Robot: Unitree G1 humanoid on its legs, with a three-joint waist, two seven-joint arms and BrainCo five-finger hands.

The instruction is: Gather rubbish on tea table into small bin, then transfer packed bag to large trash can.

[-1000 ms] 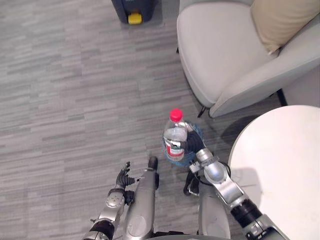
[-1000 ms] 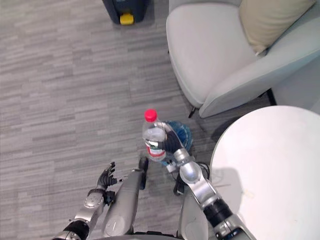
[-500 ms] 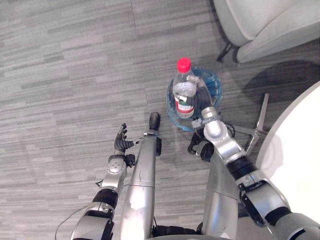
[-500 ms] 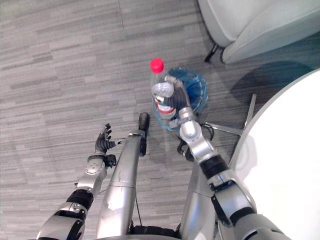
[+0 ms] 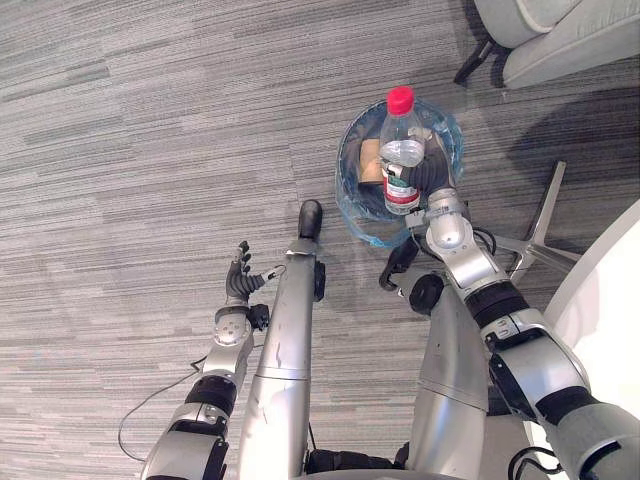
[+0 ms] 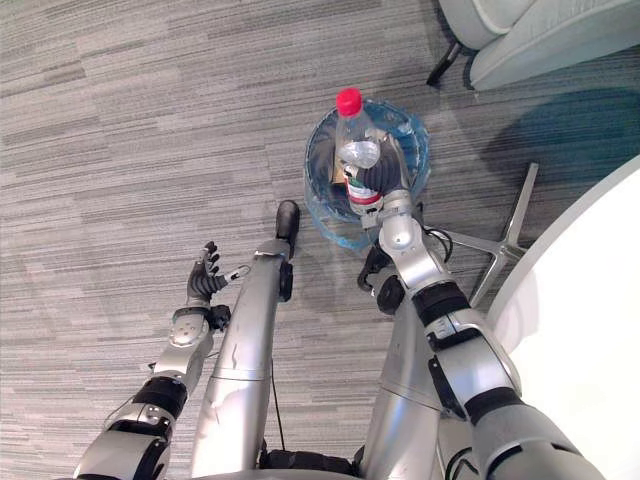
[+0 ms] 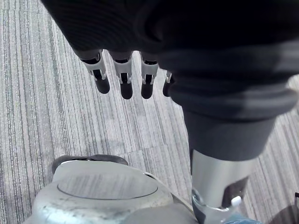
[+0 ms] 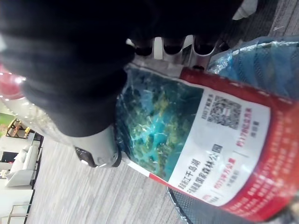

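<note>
Bottle (image 5: 401, 150): upright, cap up, over bin (image 5: 346, 196);
My right robot hand (image 5: 430, 178): wrapped round it;
Since before: view shifted, grip same

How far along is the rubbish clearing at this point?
Done: a tan item lies in the blue-bagged small bin. In hand: the right hand grips a red-capped bottle over the bin, unreleased. Left: dropping it, then moving the bag to the large can. The left hand hangs open.

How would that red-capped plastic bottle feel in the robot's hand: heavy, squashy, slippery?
Probably light: the clear plastic bottle shows no obvious liquid above its label. Its thin walls may dent under the curled fingers of the right hand. Round-bodied, it would likely roll if laid down.
</note>
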